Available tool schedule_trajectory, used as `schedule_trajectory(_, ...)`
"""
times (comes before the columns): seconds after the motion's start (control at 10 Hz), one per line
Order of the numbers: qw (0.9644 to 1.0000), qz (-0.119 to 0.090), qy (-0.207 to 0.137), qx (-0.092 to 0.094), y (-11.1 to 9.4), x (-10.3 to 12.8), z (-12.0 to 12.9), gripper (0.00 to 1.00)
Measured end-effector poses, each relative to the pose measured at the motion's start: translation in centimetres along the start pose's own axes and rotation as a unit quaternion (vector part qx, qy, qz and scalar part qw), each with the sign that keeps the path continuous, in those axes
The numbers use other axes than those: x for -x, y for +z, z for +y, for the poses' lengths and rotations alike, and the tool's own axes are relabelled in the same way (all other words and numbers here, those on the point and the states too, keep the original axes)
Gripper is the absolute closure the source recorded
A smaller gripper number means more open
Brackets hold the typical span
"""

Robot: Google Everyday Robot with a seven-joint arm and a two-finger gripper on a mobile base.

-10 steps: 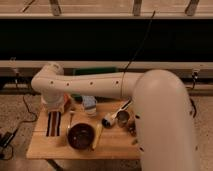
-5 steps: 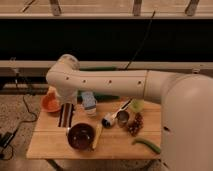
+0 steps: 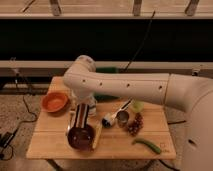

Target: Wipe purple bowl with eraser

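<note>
I see a wooden bench [image 3: 50, 145] standing before a dark wall with pale rails. The purple bowl [image 3: 80, 137], round and dark maroon with a glossy inside, sits near the bench's front edge, left of centre. The eraser [image 3: 81, 115], striped lengthwise, is in the air just above it. My hand [image 3: 85, 103] is closed, holding the eraser. An orange bowl [image 3: 54, 101] sits toward the left edge. No writing is readable.
</note>
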Motion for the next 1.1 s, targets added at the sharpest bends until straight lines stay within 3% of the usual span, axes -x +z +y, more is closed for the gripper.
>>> schedule_trajectory(0.4, 0.9993, -0.03, 0.011, 0.017, 2.2, 2.9, 2.5, 1.0)
schedule_trajectory(0.7, 0.9982, -0.058, -0.005, 0.016, 3.1, 5.1, 1.9, 1.0)
schedule_trajectory(1.1, 0.9966, -0.076, -0.031, 0.009, 3.5, 5.7, -0.5, 1.0)
